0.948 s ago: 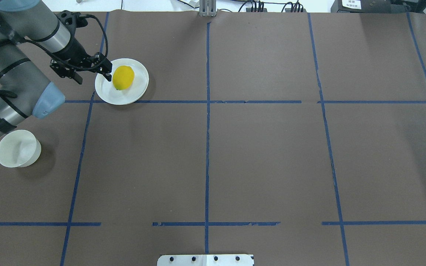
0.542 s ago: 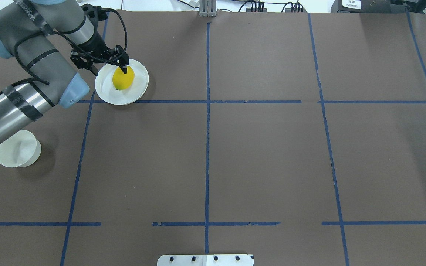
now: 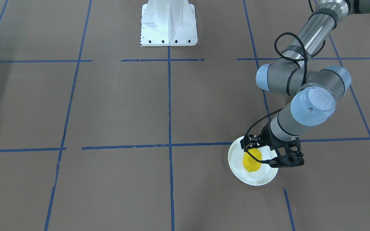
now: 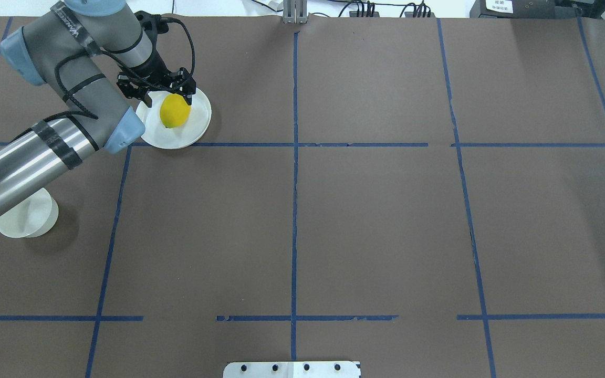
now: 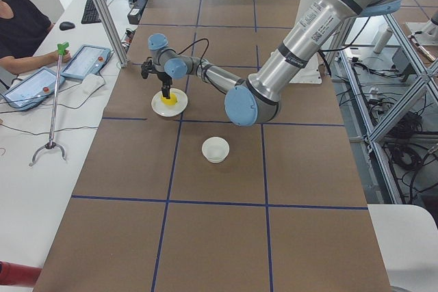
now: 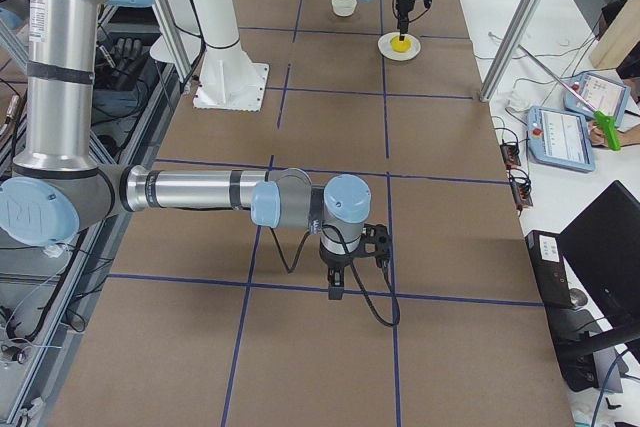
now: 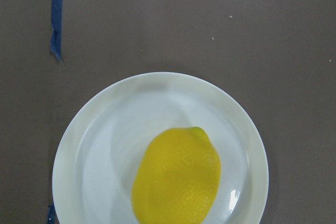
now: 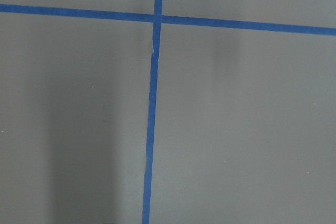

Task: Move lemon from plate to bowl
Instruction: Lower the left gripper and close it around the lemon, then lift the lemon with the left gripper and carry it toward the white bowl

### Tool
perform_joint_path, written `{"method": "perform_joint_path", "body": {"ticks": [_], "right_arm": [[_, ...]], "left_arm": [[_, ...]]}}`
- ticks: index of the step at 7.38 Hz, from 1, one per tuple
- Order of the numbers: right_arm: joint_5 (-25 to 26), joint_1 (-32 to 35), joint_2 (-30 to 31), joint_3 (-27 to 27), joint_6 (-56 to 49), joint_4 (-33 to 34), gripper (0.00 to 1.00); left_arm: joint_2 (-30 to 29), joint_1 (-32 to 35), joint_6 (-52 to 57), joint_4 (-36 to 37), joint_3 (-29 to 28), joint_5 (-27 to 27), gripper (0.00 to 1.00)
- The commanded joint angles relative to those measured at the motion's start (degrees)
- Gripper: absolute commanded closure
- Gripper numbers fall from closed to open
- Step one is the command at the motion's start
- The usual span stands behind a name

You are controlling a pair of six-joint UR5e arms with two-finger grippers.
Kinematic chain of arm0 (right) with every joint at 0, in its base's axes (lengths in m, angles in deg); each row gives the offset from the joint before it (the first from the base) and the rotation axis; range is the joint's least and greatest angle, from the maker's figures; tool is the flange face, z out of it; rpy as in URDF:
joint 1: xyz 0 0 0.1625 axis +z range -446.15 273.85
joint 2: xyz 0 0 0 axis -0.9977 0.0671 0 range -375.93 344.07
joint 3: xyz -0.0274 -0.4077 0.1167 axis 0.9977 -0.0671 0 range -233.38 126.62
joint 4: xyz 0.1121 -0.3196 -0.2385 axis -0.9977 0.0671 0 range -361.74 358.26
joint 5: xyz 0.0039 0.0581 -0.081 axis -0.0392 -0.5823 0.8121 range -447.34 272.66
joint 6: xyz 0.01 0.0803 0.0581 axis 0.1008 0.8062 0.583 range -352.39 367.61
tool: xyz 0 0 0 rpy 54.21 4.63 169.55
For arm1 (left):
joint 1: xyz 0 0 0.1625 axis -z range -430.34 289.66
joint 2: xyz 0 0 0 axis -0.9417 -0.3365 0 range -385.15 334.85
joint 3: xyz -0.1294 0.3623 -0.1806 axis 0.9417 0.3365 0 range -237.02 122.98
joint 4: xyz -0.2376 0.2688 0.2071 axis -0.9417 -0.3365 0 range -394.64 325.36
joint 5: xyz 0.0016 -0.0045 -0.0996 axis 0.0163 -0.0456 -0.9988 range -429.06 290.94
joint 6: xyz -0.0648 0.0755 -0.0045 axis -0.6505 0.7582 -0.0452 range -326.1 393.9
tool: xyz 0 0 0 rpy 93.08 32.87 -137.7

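Observation:
The yellow lemon (image 4: pixel 175 111) lies on the flat white plate (image 4: pixel 197 125) at the far left of the table. My left gripper (image 4: pixel 167 97) hangs open just above the lemon's far end, one finger on each side, holding nothing. The left wrist view looks straight down on the lemon (image 7: pixel 177 179) and plate (image 7: pixel 100 145), with no fingers in it. The front view shows the lemon (image 3: pixel 251 161) on the plate (image 3: pixel 259 178) under the left gripper (image 3: pixel 265 154). The small deep white bowl (image 4: pixel 25 215) stands nearer the robot at the left edge, partly under my left forearm. My right gripper (image 6: pixel 335 289) shows only in the exterior right view; it holds nothing, but I cannot tell whether it is open.
Brown paper with blue tape lines covers the table. The white robot base plate (image 3: pixel 169 22) sits at the robot's side. An operator's tablets (image 5: pixel 82 59) lie beyond the far edge. The right wrist view shows only bare paper and tape.
My left gripper has moved right and toward the far side, from beside the plate's left rim to over the lemon. The lemon, plate and bowl have not moved.

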Motion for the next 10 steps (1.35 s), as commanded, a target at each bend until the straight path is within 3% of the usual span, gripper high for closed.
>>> {"method": "perform_joint_path", "body": {"ticks": [1,4,8,9,10], "right_arm": [[0.00,0.00,0.00,0.00,0.00,0.00,0.00],[0.00,0.00,0.00,0.00,0.00,0.00,0.00],[0.00,0.00,0.00,0.00,0.00,0.00,0.00],[0.00,0.00,0.00,0.00,0.00,0.00,0.00],[0.00,0.00,0.00,0.00,0.00,0.00,0.00]], "left_arm": [[-0.93,-0.42,-0.22,-2.27,-3.08,1.87,0.00],[-2.17,-1.74,-0.31,-6.65,-8.08,2.59,0.00],[-2.08,-2.09,0.39,-7.11,-8.28,2.50,0.00],[-1.99,-2.09,0.39,-7.11,-8.19,2.50,0.20],[-1.82,-2.09,0.65,-7.20,-8.19,2.50,0.59]]}}
